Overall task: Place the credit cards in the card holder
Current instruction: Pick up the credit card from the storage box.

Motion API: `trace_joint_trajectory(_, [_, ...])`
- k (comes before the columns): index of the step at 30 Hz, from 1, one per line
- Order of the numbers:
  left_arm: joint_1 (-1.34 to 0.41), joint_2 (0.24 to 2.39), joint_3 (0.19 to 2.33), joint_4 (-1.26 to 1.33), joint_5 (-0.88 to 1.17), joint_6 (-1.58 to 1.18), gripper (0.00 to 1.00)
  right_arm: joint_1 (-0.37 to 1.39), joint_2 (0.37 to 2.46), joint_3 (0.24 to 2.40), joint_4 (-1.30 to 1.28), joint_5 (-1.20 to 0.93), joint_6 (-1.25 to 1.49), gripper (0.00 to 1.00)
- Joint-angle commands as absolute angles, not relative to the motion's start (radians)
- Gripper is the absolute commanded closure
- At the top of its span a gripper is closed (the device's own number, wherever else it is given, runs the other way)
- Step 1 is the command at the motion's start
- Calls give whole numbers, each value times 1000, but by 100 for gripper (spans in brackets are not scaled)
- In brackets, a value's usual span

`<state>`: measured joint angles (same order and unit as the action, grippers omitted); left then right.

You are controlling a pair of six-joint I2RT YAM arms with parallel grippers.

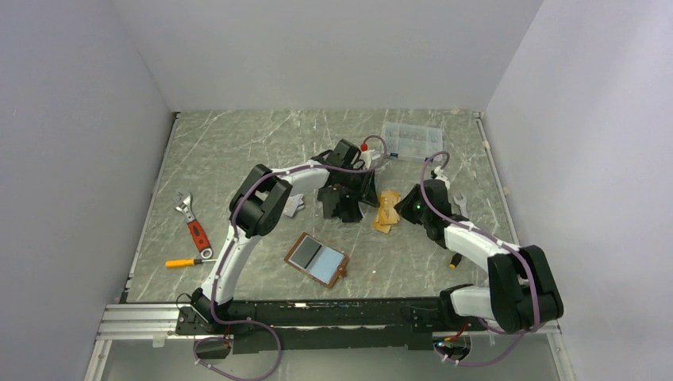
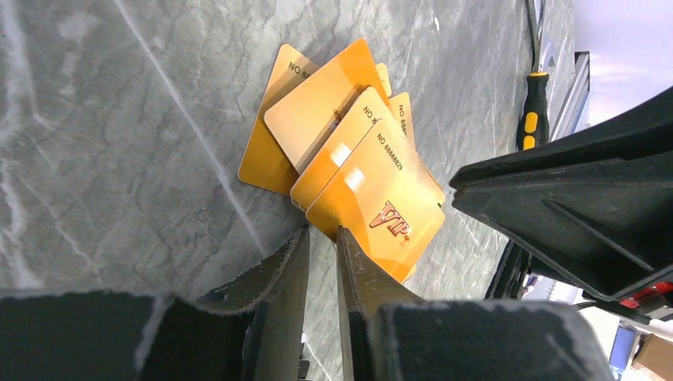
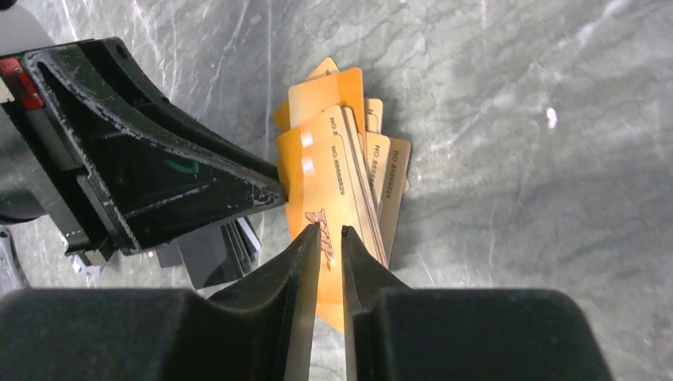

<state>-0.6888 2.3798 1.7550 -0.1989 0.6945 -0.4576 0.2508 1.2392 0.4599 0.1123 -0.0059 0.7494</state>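
Note:
The orange-gold credit cards [image 2: 341,135] lie in a fanned pile [image 1: 386,211] at mid-table, and the top VIP card [image 3: 325,198] is tilted up. My left gripper [image 2: 321,230] is open by a narrow gap, its tips at that card's corner. From the other side my right gripper [image 3: 331,228] is open just as narrowly, hovering over the VIP card, which shows face-on through the gap. Black cards [image 3: 214,254] lie under the left gripper. The card holder [image 1: 317,259] lies open nearer the arm bases, apart from both grippers.
A clear compartment box [image 1: 411,141] sits at the back right. A red-handled wrench [image 1: 198,236] and a yellow screwdriver [image 1: 186,262] lie at the left. Another yellow-and-black screwdriver [image 2: 533,103] lies beside the right arm. Grey walls enclose the table.

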Motion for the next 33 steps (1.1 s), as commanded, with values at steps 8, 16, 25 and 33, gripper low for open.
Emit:
trace_joint_trajectory(8, [-682, 2318, 1689, -174, 706, -457, 53, 290, 1372, 501, 218, -28, 736, 85])
trace_joint_trajectory(16, [-681, 2324, 1668, -163, 715, -479, 47, 306, 1422, 492, 253, -43, 758, 87])
trace_joint_trajectory(25, [-673, 2326, 1632, -116, 733, -526, 49, 342, 1419, 516, 270, -85, 778, 89])
trace_joint_trajectory(33, [-660, 2315, 1605, -87, 738, -541, 51, 290, 1285, 501, 166, -33, 723, 89])
